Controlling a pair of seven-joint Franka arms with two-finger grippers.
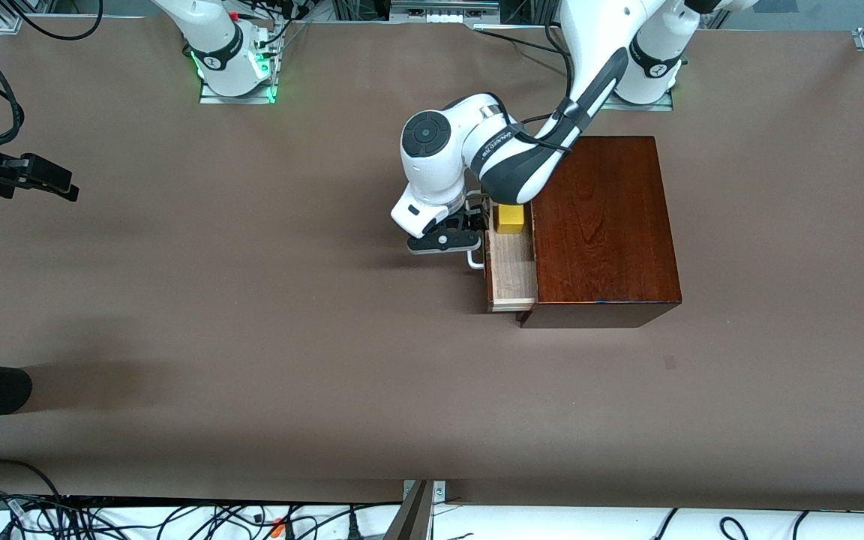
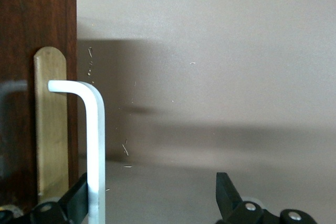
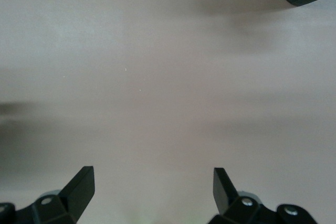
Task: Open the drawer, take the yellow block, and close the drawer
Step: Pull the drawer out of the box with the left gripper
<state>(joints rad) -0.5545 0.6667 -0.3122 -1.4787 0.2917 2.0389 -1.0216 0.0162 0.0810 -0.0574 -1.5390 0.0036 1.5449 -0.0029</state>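
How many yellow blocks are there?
1. The small bright yellow cube sits in the open pale wooden drawer of the dark wooden box. More might hide in the drawer's covered part.

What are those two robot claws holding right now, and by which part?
Nothing. The left gripper stands open around the drawer's white handle without clamping it; the right gripper waits open over bare table.

Readable markings: almost none

You can see small light lettering on a dark band of the left arm (image 1: 488,146) near its wrist, too small to read; the wooden box (image 1: 604,225), the drawer (image 1: 511,270) and the yellow block (image 1: 510,218) carry no text.
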